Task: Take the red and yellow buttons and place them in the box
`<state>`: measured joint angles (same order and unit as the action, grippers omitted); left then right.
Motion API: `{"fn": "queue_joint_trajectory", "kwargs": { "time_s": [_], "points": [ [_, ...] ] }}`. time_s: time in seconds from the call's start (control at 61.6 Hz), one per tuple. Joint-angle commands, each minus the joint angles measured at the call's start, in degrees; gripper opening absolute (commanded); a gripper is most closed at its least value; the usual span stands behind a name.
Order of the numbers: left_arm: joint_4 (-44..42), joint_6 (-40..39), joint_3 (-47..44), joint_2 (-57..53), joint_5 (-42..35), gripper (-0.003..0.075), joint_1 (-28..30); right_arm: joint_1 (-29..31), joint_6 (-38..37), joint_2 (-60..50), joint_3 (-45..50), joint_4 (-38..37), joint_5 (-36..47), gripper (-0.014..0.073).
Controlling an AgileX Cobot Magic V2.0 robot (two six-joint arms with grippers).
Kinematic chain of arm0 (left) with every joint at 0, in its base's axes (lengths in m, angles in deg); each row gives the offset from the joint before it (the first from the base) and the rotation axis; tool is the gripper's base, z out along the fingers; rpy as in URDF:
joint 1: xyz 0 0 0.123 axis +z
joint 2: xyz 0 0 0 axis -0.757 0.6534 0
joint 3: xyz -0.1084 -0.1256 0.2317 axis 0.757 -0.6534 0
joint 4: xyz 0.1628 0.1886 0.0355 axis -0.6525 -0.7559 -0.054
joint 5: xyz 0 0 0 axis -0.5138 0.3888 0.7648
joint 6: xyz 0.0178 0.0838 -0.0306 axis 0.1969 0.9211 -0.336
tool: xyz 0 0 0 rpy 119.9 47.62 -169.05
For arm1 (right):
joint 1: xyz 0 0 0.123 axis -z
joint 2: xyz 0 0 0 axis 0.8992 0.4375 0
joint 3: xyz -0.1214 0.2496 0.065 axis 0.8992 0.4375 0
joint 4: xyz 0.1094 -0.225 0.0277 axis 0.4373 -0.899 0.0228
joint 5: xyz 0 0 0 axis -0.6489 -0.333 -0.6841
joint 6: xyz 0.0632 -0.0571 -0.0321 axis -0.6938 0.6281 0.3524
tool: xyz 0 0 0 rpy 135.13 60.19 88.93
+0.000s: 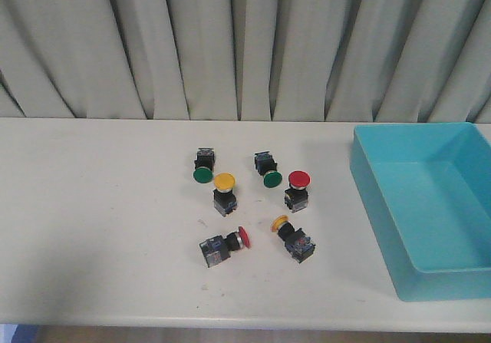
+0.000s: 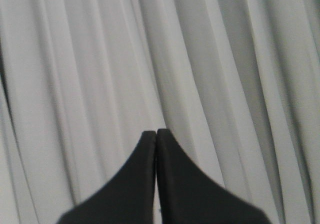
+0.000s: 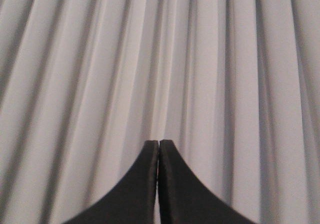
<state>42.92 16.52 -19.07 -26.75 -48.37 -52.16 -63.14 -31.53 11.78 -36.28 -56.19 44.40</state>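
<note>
In the front view several buttons lie in the middle of the table. A yellow button (image 1: 224,192) stands upright; another yellow button (image 1: 292,239) lies on its side. A red button (image 1: 298,189) stands upright; another red button (image 1: 225,245) lies on its side. Two green buttons (image 1: 203,165) (image 1: 268,169) lie behind them. The light-blue box (image 1: 378,205) stands at the right, nothing visible in it. My left gripper (image 2: 156,132) and right gripper (image 3: 159,142) are shut and empty, facing the curtain; neither shows in the front view.
A grey pleated curtain (image 1: 245,44) hangs behind the table. The table's front edge (image 1: 192,321) runs along the bottom. The box reaches past the right edge of the front view.
</note>
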Motion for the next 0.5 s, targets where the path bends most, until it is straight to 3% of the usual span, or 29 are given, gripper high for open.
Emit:
{"fn": "queue_joint_trajectory", "kwargs": {
  "time_s": [0.0, 0.13, 0.341, 0.487],
  "points": [
    [-0.14, -1.7, 11.17, 12.73, 5.68, -0.0006, -1.61, 0.08, 0.45, 12.24, -11.37, -3.16, -13.73, -0.0008],
    [-0.02, -4.4, 21.97, 28.04, 14.59, -0.0006, -2.17, -0.85, 0.45, 25.68, -20.08, -2.81, -21.67, -0.0008],
    [-0.11, -11.19, 25.93, 43.99, 11.73, -0.0006, -2.17, -6.75, 0.28, 37.09, -20.53, -2.71, -20.64, -0.0006],
    [-0.11, -11.11, 25.93, 47.37, 9.14, -0.0006, -2.17, -7.52, -1.02, 41.35, -20.53, 1.53, -23.89, 0.001]
  ]
}}
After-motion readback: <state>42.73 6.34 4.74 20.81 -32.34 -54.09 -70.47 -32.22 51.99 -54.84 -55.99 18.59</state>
